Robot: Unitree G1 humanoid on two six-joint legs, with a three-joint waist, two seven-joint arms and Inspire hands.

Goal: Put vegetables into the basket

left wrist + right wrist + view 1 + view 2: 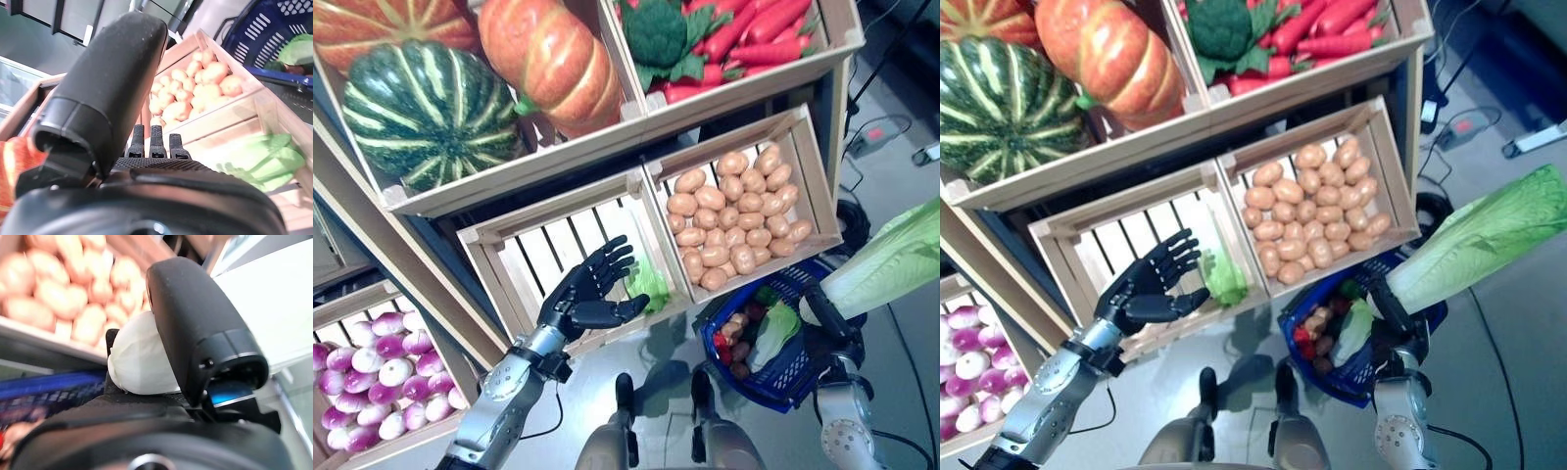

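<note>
1. Right hand (1393,311) is curling thumb and fingers round the white stem of a Chinese cabbage (1489,235), holding it just above the blue basket (1371,367).
2. Left hand (587,294) is hovering over a slatted crate (533,259), fingers spread, beside leafy greens (648,281).
3. Potatoes (729,215) are filling the neighbouring crate; grey floor (901,186) is showing beyond.
</note>
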